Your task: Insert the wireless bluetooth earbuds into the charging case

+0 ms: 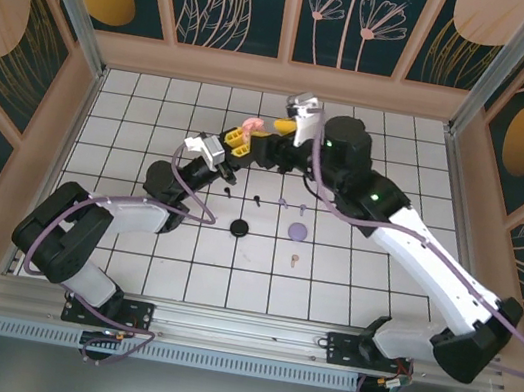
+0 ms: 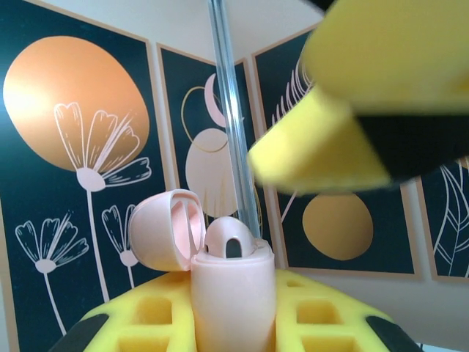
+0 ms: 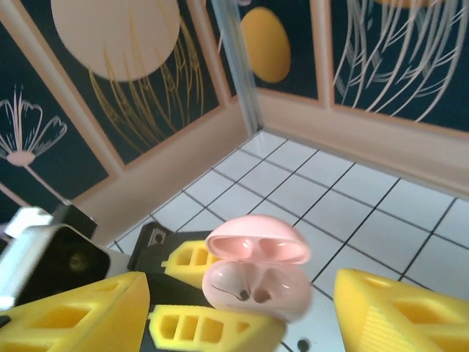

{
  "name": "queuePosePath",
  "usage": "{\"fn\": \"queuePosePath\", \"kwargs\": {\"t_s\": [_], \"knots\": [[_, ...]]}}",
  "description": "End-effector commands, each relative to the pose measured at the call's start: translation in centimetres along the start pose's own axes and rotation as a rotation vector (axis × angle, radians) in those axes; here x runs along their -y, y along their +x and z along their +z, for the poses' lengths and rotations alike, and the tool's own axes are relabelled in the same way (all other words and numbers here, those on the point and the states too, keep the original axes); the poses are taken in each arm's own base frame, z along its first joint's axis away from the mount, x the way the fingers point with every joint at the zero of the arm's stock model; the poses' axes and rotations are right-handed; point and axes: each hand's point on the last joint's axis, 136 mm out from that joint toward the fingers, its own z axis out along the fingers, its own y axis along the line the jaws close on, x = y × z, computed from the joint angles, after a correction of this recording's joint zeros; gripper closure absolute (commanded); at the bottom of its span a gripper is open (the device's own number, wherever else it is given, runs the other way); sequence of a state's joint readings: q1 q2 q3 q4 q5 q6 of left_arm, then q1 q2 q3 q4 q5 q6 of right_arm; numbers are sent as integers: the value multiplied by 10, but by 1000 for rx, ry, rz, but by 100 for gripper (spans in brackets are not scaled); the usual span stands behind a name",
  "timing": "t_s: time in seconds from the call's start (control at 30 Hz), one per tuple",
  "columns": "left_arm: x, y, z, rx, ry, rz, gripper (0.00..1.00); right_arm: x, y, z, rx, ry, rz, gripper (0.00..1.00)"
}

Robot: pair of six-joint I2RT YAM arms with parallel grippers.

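Yellow fingers [image 2: 146,319] of the left pincer [image 1: 241,140] clamp the pink charging case [image 2: 231,293], lid open, above the bench [image 1: 156,106]. At its 2 o'clock the right pincer [image 1: 279,126] gapes wide. Black earbuds [image 1: 229,191], lavender earbuds [image 1: 284,203] and a pink earbud [image 1: 294,260] lie on the bench toward 5 o'clock.

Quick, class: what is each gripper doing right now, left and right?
Left gripper: closed, holding the pink charging case, lid open.
Right gripper: open, holding nothing.
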State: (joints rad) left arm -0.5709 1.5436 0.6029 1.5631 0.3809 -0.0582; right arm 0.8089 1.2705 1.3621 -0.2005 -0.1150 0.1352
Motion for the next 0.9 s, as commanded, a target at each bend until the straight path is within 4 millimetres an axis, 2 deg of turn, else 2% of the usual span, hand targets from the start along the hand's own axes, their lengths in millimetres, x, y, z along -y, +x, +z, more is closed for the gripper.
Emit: {"fn": "queuePosePath", "kwargs": {"t_s": [0.0, 0.07, 0.13, 0.2, 0.43, 0.57, 0.67, 0.87], "knots": [[3, -18, -7, 65, -11, -2, 100, 17, -27, -49, 105, 116, 143, 30], [5, -18, -11, 60, -12, -3, 100, 34, -12, -61, 88, 188, 218, 30], [6, -18, -14, 55, -11, -3, 100, 51, 15, -67, 48, 263, 302, 30], [9, -16, -17, 44, -2, -4, 100, 61, 49, -68, -18, 310, 376, 31], [21, -9, -26, -12, 47, -30, 100, 96, 191, -77, -298, 540, 653, 38], [24, -11, -32, -25, 50, -31, 100, 104, 253, -90, -418, 641, 735, 43], [25, -10, -34, -44, 48, -27, 100, 106, 289, -96, -478, 690, 784, 45], [26, -7, -35, -55, 50, -24, 100, 107, 332, -93, -552, 742, 824, 46]]}}
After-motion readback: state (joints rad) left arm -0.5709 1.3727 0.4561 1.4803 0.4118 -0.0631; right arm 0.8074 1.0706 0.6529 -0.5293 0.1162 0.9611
